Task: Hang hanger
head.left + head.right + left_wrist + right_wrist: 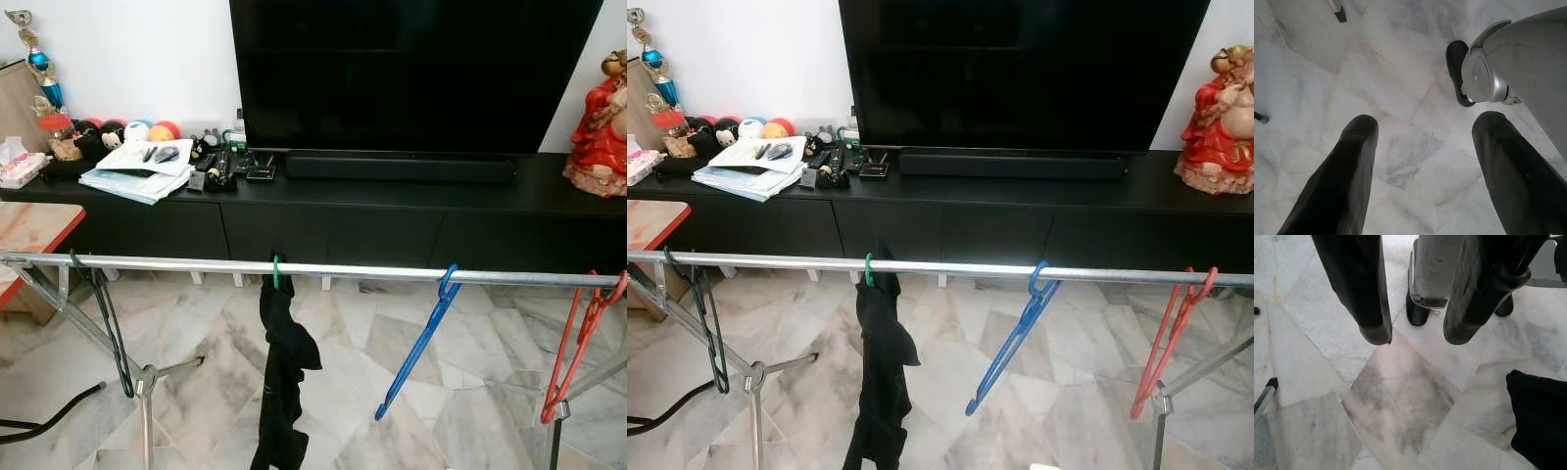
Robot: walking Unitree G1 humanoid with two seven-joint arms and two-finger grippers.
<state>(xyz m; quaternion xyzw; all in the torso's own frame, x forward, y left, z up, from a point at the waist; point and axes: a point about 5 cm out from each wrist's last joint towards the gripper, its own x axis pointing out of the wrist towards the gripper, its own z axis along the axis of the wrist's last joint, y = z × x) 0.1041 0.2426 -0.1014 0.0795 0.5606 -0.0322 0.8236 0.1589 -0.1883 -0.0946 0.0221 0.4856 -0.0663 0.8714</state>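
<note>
A silver clothes rail point(372, 271) runs across in front of me. From it hang a black hanger point(110, 328) at the left, a green hanger point(276, 271) carrying a black garment point(282, 377) in the middle, a blue hanger point(423, 335) to its right and a red hanger point(576, 345) at the far right. My left gripper point(1422, 129) hangs open over the marble floor with nothing between its fingers. My right gripper point(1418, 335) also points at the floor, open and empty, with the black garment point(1540, 416) beside it.
Behind the rail stands a low black TV cabinet point(323, 211) with a large TV point(411, 73), a soundbar point(400, 166), papers point(137, 168) and a red statue point(598, 127). A table corner point(34, 230) sits at the left. Rack legs point(147, 387) stand on the marble floor.
</note>
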